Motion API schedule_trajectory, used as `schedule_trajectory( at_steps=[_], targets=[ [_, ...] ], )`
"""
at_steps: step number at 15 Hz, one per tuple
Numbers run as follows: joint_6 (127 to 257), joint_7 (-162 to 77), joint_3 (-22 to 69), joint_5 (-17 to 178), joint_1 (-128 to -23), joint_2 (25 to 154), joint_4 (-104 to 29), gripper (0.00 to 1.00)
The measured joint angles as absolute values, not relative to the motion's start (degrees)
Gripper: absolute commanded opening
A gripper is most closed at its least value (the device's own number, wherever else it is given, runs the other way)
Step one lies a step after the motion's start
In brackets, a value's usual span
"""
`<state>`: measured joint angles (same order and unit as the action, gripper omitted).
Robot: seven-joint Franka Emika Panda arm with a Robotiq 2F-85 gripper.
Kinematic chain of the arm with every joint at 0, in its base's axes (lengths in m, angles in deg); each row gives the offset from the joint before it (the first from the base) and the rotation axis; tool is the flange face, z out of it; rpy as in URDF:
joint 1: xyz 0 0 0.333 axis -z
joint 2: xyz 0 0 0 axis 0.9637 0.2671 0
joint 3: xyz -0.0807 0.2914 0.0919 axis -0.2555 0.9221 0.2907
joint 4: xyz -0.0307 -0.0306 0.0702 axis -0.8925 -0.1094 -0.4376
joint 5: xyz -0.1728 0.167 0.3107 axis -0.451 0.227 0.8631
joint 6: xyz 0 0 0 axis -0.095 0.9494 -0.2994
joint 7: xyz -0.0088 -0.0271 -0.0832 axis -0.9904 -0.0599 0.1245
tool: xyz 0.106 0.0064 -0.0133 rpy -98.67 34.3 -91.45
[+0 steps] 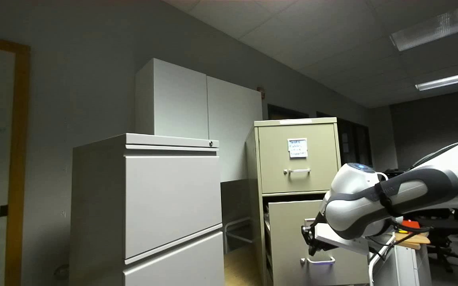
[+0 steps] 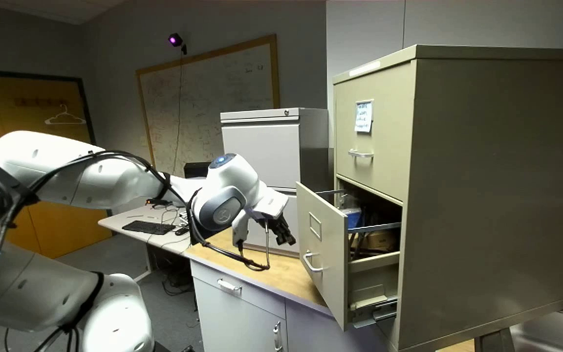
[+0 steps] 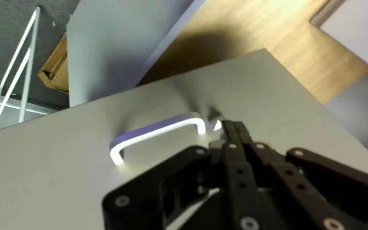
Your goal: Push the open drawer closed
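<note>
The drawer is the second tier of the tall beige filing cabinet [image 1: 253,222] [image 2: 496,195]. It stands pulled out, and its beige front [image 1: 288,230] [image 2: 328,244] [image 3: 53,153] shows in all views. Its inside, with a blue item and a brown box, shows in an exterior view. The drawer handle [image 1: 321,261] [image 2: 311,263] [image 3: 158,132] is a pale bar low on the front. My gripper [image 1: 308,241] [image 2: 290,239] [image 3: 236,123] is shut and empty, fingertips together. It is in front of the drawer front, beside the handle's lock knob [image 3: 216,125]. I cannot tell whether the tips touch the front.
The cabinet's top drawer [image 1: 270,174] [image 2: 384,122] above is shut. A wide pale-grey cabinet [image 1: 173,198] [image 2: 262,151] stands beside it on a wooden counter [image 2: 257,266] [image 3: 299,54]. A desk with a keyboard [image 2: 148,227] is behind the arm. A white metal frame [image 3: 29,60] shows below.
</note>
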<state>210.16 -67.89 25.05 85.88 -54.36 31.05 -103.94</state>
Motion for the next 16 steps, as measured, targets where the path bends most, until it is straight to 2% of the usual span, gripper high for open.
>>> schedule_trajectory(
  at_steps=[3, 7, 12, 16],
  targets=[
    [217.8, -72.7, 28.1, 89.2, -53.7, 30.1, -104.0, 0.0],
    [235.4, -80.2, 36.4, 91.2, -49.6, 33.4, -104.6, 0.0],
    [258.2, -85.0, 59.2, 98.8, -30.9, 39.3, -106.6, 0.0],
    [256.6, -79.9, 79.2, 117.6, -16.6, 35.2, -103.9, 0.0]
  ],
)
